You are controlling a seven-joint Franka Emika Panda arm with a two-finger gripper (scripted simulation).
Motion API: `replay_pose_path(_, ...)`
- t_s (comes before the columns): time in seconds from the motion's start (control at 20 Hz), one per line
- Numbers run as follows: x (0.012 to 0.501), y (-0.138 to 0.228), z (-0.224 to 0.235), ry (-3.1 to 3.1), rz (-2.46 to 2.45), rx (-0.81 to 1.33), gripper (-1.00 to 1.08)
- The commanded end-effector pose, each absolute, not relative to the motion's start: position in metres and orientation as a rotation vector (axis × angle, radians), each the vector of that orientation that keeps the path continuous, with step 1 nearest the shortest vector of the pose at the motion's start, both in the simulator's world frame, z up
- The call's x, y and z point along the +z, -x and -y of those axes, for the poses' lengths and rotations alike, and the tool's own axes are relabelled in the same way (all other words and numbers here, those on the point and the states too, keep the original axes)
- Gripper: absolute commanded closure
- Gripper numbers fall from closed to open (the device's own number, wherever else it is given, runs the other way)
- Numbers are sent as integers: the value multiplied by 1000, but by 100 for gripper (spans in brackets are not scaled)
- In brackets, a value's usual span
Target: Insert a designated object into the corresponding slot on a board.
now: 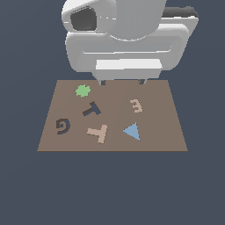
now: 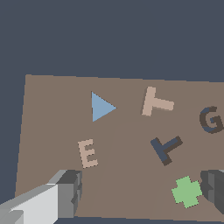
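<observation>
- The tan T-shaped piece (image 1: 98,132) is lying flat on the brown board (image 1: 167,132), toward the near edge and a little to the exterior view's left of the middle; nothing is touching it.
- The dark T-shaped slot (image 1: 91,109) is sitting just beyond it, farther from the camera, apart from the piece and turned at a different angle to it — so a rotation is likely going to be needed.
- Judging by its look, the piece is thin, rigid and light; it is probably going to slide rather than tip if nudged; it is offering little height to grasp.
- The best hold is likely across the stem or the bar, where two straight parallel edges are facing each other.
- The gripper (image 2: 142,192) is hanging above the far edge of the board, pointing down, well apart from the piece; its fingers (image 2: 70,192) are standing wide apart with nothing between them.
- The green cross (image 1: 82,91), the dark G-shaped mark (image 1: 63,126), the small tan E-shaped piece (image 1: 136,105) and the blue triangle (image 1: 132,131) are lying elsewhere on the board; the triangle is sitting just to the exterior view's right of the tan T — worth avoiding on the approach.
</observation>
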State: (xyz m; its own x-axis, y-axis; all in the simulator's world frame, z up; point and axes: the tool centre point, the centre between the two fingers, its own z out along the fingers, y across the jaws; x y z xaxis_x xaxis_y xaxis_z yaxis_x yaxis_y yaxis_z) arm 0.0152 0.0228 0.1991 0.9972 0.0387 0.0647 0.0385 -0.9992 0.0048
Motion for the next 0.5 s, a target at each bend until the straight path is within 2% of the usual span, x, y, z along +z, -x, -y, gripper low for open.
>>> replay_pose_path(0.0,199,-15,-23,-3136,-61,102,-92)
replay_pose_path(0.45,182,-25,-15,-3136,-21,90,-92)
